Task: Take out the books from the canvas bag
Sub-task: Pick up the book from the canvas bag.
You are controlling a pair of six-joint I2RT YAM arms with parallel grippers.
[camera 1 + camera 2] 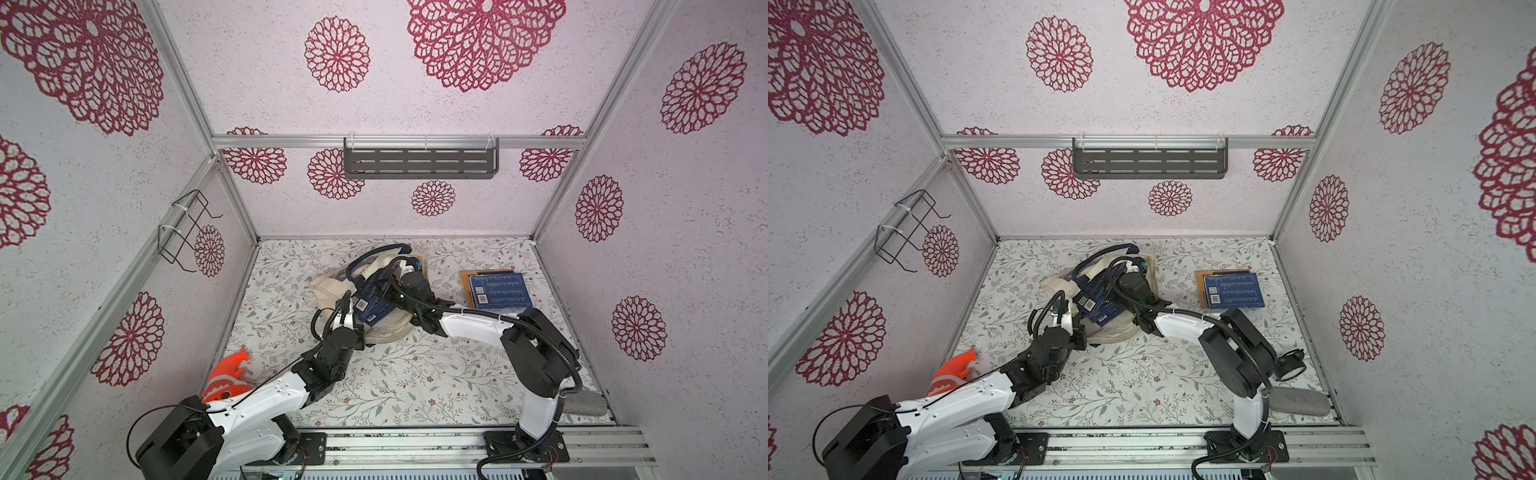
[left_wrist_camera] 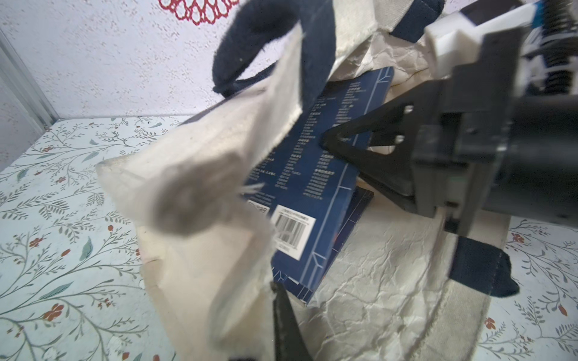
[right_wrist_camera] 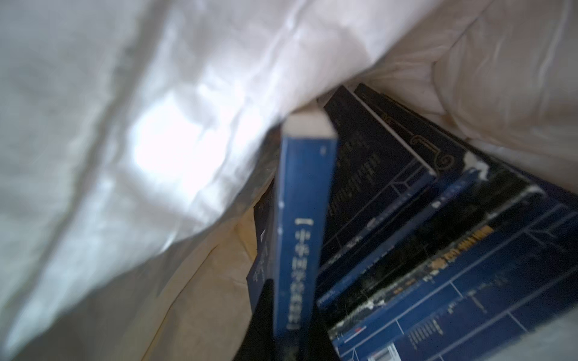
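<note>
The cream canvas bag (image 1: 328, 286) (image 1: 1054, 286) lies on its side mid-table, navy handles toward the back wall. Several dark blue books (image 1: 372, 307) (image 1: 1100, 309) fan out of its mouth. My left gripper (image 1: 359, 328) (image 2: 281, 300) is shut on the bag's cloth rim (image 2: 200, 193) and holds it up. My right gripper (image 1: 384, 291) (image 3: 291, 315) reaches into the bag (image 3: 125, 156), shut on the spine of one blue book (image 3: 300, 234). In the left wrist view its black fingers (image 2: 350, 140) clamp that book (image 2: 312, 175). Two more books lie stacked at the right, a blue one (image 1: 498, 291) (image 1: 1235, 291) over an orange-brown one (image 1: 464, 286).
An orange toy (image 1: 228, 374) sits by the left wall near my left arm. A grey oblong object (image 1: 1300, 401) and a black round device (image 1: 1289, 365) lie at the front right. A wire rack (image 1: 183, 228) hangs on the left wall and a slotted shelf (image 1: 419, 162) on the back wall.
</note>
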